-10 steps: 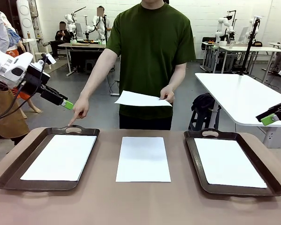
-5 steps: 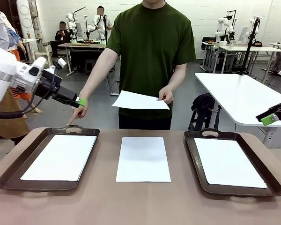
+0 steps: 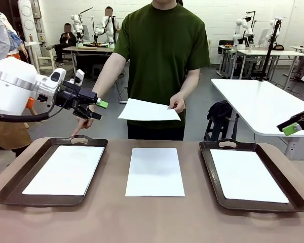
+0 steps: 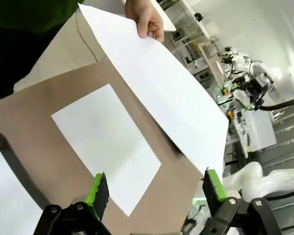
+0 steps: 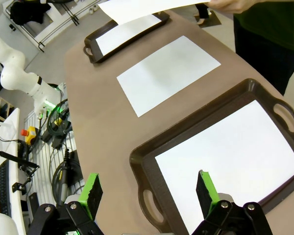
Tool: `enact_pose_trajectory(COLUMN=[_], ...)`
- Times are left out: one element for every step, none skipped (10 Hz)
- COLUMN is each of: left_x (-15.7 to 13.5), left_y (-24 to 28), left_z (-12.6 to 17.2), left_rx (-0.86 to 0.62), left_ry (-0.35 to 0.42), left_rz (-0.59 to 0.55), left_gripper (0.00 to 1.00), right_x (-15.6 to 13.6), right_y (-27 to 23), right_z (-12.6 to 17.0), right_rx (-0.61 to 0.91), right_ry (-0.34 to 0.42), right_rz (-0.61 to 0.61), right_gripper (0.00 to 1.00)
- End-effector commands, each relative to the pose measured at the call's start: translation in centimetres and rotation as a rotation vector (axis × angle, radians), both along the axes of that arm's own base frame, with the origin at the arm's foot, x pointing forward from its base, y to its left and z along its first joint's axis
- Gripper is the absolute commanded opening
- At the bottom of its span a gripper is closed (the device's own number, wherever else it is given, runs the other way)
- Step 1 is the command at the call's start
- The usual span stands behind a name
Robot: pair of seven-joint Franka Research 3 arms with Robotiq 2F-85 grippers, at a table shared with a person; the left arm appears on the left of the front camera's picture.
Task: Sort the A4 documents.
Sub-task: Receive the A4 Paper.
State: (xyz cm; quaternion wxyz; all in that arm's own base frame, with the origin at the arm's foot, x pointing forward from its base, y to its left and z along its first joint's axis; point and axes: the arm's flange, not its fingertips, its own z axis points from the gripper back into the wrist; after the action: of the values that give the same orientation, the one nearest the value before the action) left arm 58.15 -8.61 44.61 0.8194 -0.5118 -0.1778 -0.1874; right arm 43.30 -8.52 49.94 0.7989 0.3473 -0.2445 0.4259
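At the near edge, the brown table (image 3: pixel 152 223) lies bare. Beyond that, toward the left edge, a dark tray (image 3: pixel 40 200) holds one white sheet (image 3: pixel 66 169) lying flat. Toward the right edge, a second tray (image 3: pixel 263 207) holds another sheet (image 3: pixel 248 174). Between the trays and apart from both, a third sheet (image 3: pixel 155 171) lies square on the table's middle.

The right gripper (image 5: pixel 148 188) hangs raised by the right edge, looking down over the second tray. Its jaws are spread wide with nothing between them. Above the dark tray's far handle, the left gripper (image 3: pixel 100 110) is up in the air, its fingers likewise wide apart and empty. It is aimed at a fourth sheet (image 3: pixel 147 110) that the person holds out over the far edge. One hand (image 3: pixel 178 103) pinches that sheet at its right side, and the other hand (image 3: pixel 82 125) points a finger down at the dark tray's far handle.

These A4 documents look very light, thin and limp. The offered one probably sags away from the hold and would crease under a hard squeeze. Its free left edge, well away from the person's fingers, seems the best place to pinch, with one finger above and one below. The flat sheets would likely be harder, since they give no edge to get under.
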Motion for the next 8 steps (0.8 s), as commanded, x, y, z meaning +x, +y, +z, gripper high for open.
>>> enact_pose_trajectory(left_x=[1.7,2.1,2.6,2.8,3.3,3.6,4.0,4.3], left_y=[-0.5,-0.7,-1.0,-1.3,-1.8,-2.3,-2.9,-3.4], left_z=[0.5,0.3,-0.1,-0.5,-0.9,-1.1,-1.2,-1.1], left_rx=[-0.082,-0.118,-0.147,-0.171,-0.197,-0.213,-0.225,-0.226], left_ry=[0.05,0.064,0.087,0.114,0.142,0.157,0.164,0.173], left_rz=[0.037,0.056,0.073,0.083,0.083,0.082,0.083,0.074], left_gripper=[1.0,1.0,1.0,1.0,1.0,1.0,1.0,1.0], right_x=[-0.1,-0.1,-0.1,-0.1,-0.1,-0.1,-0.1,-0.1], right_y=[0.0,0.0,0.0,0.0,0.0,0.0,0.0,0.0], right_z=[0.0,0.0,0.0,0.0,0.0,0.0,0.0,0.0], right_rx=[0.003,0.003,0.003,0.003,0.003,0.003,0.003,0.003], right_ry=[-0.002,-0.002,-0.002,-0.002,-0.002,-0.002,-0.002,-0.002], right_rz=[0.007,0.007,0.007,0.007,0.007,0.007,0.007,0.007], right_gripper=[1.0,1.0,1.0,1.0,1.0,1.0,1.0,1.0])
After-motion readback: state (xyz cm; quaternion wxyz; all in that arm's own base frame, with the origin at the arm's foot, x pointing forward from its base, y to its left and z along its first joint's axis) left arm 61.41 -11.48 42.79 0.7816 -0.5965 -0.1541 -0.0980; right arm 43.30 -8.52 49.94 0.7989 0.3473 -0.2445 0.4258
